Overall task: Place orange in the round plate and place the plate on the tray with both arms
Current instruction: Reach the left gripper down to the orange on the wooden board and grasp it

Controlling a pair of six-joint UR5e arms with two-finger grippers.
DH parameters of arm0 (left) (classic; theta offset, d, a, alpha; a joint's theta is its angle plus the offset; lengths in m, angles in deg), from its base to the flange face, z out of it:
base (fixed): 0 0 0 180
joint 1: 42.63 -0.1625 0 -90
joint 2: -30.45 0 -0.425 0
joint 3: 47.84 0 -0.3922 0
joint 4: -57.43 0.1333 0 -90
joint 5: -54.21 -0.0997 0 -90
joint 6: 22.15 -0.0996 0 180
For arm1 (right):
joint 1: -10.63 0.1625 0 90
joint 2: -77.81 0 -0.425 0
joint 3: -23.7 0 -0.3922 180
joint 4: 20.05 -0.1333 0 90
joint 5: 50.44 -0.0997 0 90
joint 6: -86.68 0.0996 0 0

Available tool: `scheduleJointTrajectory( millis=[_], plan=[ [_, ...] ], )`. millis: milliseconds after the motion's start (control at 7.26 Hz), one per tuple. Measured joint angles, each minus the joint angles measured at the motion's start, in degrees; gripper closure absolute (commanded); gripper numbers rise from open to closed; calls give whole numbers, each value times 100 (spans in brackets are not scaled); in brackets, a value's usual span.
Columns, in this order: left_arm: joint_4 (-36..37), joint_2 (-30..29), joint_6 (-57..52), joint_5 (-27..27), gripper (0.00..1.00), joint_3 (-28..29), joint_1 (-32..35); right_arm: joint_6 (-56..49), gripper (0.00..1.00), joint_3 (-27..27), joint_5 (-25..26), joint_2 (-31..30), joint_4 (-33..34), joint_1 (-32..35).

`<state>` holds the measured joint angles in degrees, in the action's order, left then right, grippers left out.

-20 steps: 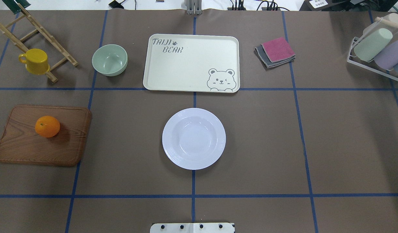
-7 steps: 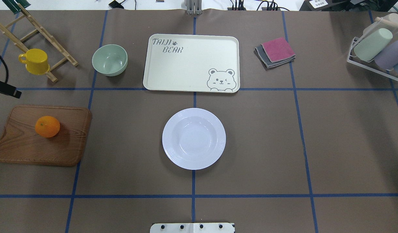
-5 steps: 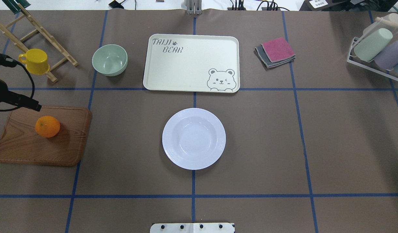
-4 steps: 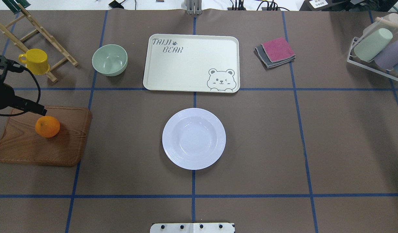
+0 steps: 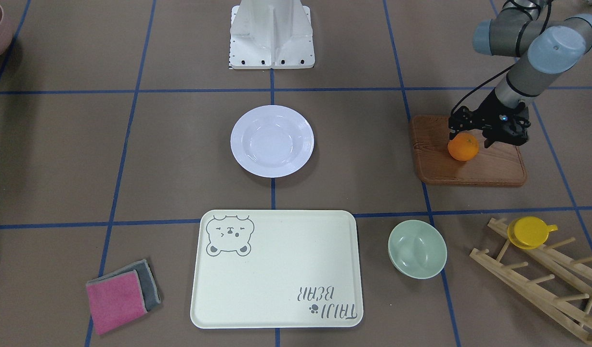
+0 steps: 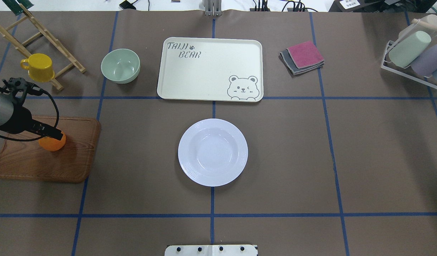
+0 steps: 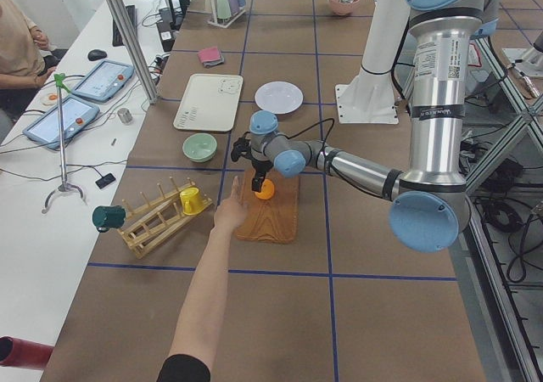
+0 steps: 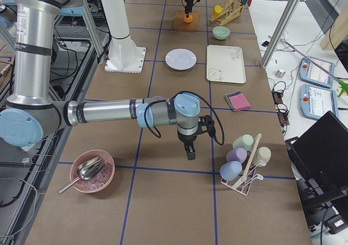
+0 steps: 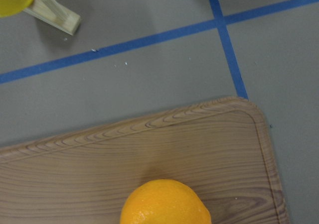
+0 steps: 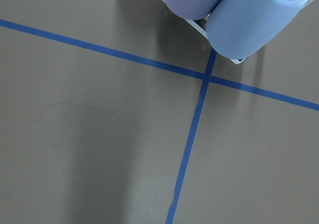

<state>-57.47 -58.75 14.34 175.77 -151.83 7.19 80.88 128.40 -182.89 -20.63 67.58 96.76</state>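
The orange (image 5: pixel 463 147) lies on a brown wooden board (image 5: pixel 469 169) at my left. My left gripper (image 5: pixel 470 137) hangs open just over it, a black finger on either side, and covers part of the orange (image 6: pixel 53 143) from overhead. In the left wrist view the orange (image 9: pixel 165 204) fills the bottom edge and no fingers show. Empty, the white round plate (image 6: pixel 212 152) rests at the table's middle. The cream tray (image 6: pixel 210 69) lies beyond it, also empty. My right gripper (image 8: pixel 191 155) hovers over bare table near the cup rack; I cannot tell whether it is open or shut.
A pale-green bowl (image 5: pixel 417 249) sits beside the tray. A yellow cup (image 5: pixel 529 232) hangs on a wooden rack. Folded cloths (image 5: pixel 120 294) lie on the tray's other side. A person's hand (image 7: pixel 229 214) reaches toward the board. A cup rack (image 6: pixel 414 53) stands far right.
My left arm came in from the table's left edge and moved down over the board until its gripper reached the orange. Plate, tray and orange have not moved.
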Motion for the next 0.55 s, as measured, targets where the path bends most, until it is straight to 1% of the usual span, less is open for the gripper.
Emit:
scheduleJointTrajectory(
  millis=[413,551],
  plan=[
    [-59,0,-19,-50,0,185,-104,-2,0,-3,0,0,0,0],
    [-264,-2,-11,-51,0,349,-125,-5,0,-6,0,0,0,0]
  ],
)
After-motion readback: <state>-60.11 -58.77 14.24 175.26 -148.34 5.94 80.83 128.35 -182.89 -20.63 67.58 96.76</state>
